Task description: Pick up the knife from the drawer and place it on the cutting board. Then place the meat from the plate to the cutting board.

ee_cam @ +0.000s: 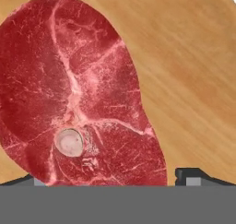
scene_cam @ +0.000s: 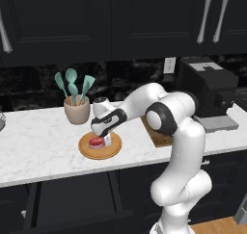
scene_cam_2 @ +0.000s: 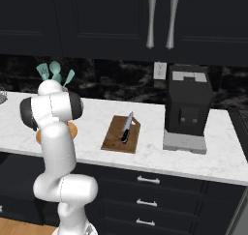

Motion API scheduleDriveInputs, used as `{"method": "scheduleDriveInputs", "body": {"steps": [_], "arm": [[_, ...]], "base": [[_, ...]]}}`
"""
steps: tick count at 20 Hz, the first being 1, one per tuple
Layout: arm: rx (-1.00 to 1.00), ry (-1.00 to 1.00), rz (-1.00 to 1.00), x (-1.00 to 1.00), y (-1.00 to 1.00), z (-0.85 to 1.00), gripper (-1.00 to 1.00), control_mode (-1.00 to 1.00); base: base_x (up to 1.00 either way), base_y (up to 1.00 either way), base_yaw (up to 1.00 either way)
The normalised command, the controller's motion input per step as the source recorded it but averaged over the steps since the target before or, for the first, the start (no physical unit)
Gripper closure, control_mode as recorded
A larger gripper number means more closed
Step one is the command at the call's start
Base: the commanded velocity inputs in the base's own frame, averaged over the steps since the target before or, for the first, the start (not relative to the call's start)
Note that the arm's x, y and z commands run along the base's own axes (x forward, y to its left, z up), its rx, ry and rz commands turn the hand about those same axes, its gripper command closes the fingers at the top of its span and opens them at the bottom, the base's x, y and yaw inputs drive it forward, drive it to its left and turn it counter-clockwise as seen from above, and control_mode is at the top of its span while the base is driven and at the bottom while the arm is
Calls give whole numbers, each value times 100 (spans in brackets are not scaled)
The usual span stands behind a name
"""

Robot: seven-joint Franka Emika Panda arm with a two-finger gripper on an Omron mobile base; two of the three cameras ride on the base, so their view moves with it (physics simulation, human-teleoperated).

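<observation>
Hand view puts the meat (ee_cam: 78, 94) right under the gripper (ee_cam: 110, 174), its jaws spread wide and nothing held, one fingertip (ee_cam: 191, 174) off the steak's rim over the plate (ee_cam: 193, 71). The steak lies on the plate, which sits just in front of the utensil crock (scene_cam: 77, 110). If the jaws come down off-centre, I reckon they could pinch only the edge and let it slip. On the cutting board (scene_cam_2: 112, 137) beside the plate, the knife (scene_cam_2: 127, 126) lies lengthwise, blade toward the wall.

meat (scene_cam: 96, 142): on the plate (scene_cam: 100, 152)
plate: on the table (scene_cam: 38, 141), before the cup of spoons (scene_cam: 77, 110)
knife (scene_cam_2: 127, 126): on the cutting board (scene_cam_2: 121, 134), right of the plate
</observation>
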Motion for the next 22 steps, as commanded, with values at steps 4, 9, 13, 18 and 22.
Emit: {"method": "scheduleDriveInputs", "body": {"steps": [4, 9, 13, 18, 22], "arm": [[0, 0, 2, 6, 0, -20, -100, -100], [0, 0, 1, 0, -4, -10, 100, -100], [0, 0, 0, 0, 0, -1, 100, -100], [0, 0, 0, 0, 0, 0, 100, -100], [0, 0, 0, 0, 0, 0, 100, -100]], "base": [[0, 0, 0], [0, 0, 0], [0, 0, 0], [0, 0, 0], [0, 0, 0]]}}
